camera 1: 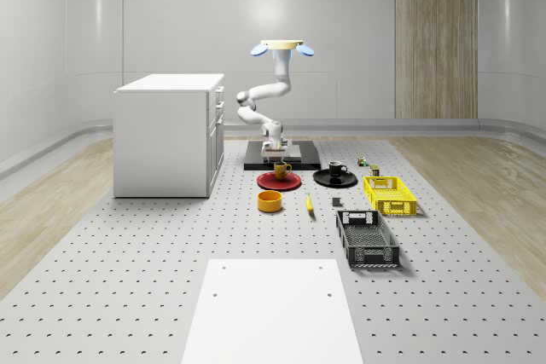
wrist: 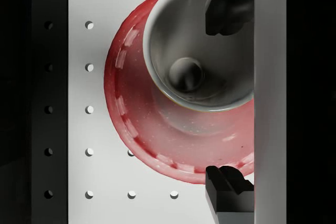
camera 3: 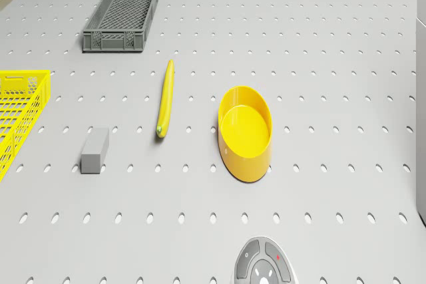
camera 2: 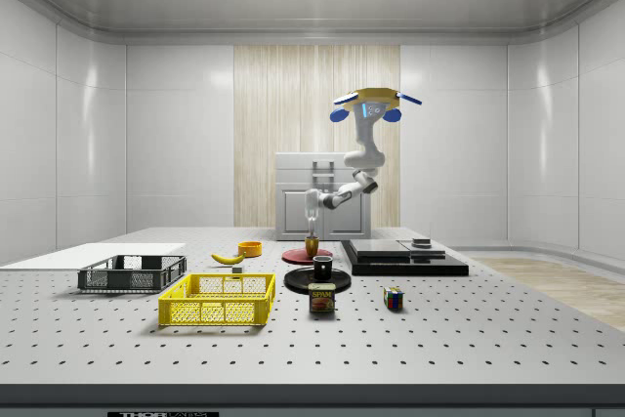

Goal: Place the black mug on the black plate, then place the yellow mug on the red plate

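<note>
Pegboard table [camera 1: 128, 279] in pale-walled room, claw [wrist: 227, 95] spread wide around yellow mug [wrist: 197, 51], gripping nothing.

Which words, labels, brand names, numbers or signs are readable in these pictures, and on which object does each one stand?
"SPAM": on the label of the small can standing on the table, by the yellow crate, in the side view.
White lettering on the dark strip along the table's front edge in the side view: cut off, not readable.
Marks on the round grey disc in the drone view: symbols, no readable text.
</note>
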Motion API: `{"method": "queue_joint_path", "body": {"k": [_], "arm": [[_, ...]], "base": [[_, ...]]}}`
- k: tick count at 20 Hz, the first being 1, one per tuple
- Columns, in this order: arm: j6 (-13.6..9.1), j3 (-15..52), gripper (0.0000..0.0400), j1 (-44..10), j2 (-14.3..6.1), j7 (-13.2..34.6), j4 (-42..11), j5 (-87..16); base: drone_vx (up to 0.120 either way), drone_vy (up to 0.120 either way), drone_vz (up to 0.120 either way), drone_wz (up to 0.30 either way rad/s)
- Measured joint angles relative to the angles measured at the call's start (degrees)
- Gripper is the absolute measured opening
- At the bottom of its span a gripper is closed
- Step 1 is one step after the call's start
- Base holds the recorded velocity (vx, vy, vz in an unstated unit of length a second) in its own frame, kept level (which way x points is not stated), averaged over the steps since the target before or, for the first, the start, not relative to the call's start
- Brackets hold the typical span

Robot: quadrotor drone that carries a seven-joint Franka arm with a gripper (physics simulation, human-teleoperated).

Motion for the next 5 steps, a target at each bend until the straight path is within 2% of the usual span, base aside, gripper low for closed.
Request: {"method": "queue_joint_path", "body": {"k": [5], "arm": [[-0.95, 0.86, 0.0392, 0.61, -0.21, -0.11, -1.14, 0.69]], "base": [[0.0, 0.0, 0.0, 0.0]]}}
